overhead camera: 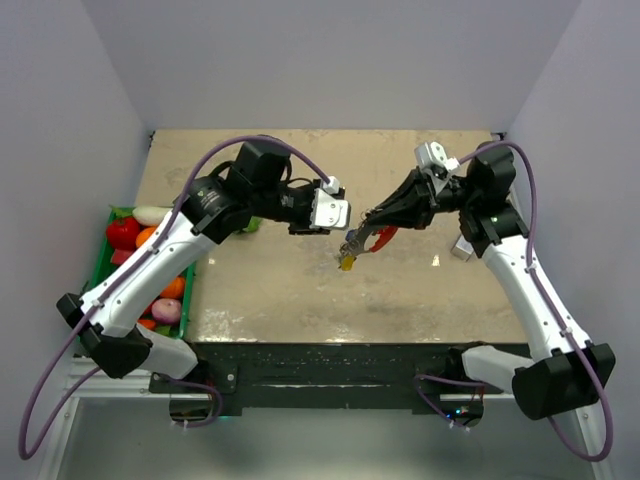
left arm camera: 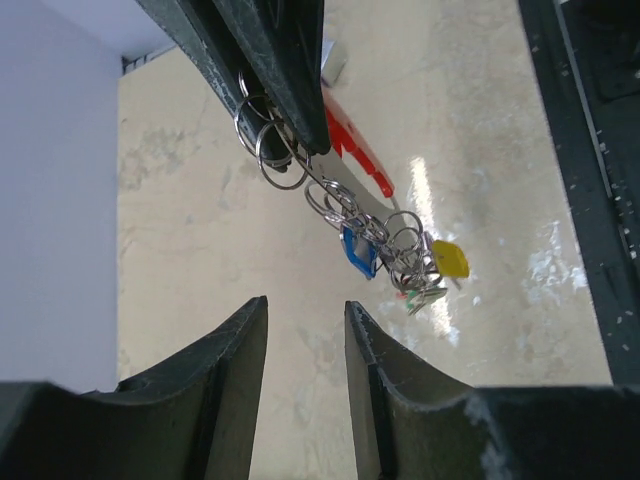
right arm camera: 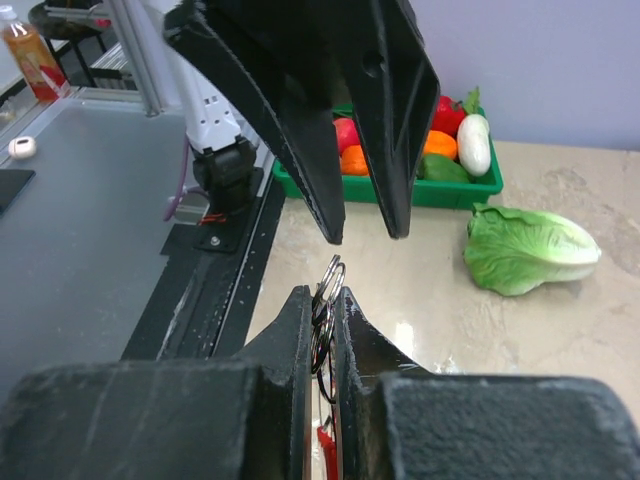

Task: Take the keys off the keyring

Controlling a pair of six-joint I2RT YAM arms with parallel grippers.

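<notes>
Top view: the right tool [overhead camera: 365, 224] is pinching the keyring [overhead camera: 383, 237] up off the worktop [overhead camera: 300, 290], with the keys [overhead camera: 347, 258] dangling below. Left wrist view: the left tool [left arm camera: 305, 330] is spread and empty, facing the keys, not touching. Right wrist view: keyring clamped tight between the pressed fingers. Looks like the approach step. Next it probably needs a careful close on one key.

A beige, glossy table [overhead camera: 300, 290] stands between pale lilac walls [overhead camera: 330, 60]. Light makes bright spots on its top. A green tray [overhead camera: 103, 250] of vegetables [overhead camera: 122, 232] sits at the left side, with a lettuce [right arm camera: 530, 250] beside it. A dark rail [overhead camera: 330, 360] runs along the near edge.
</notes>
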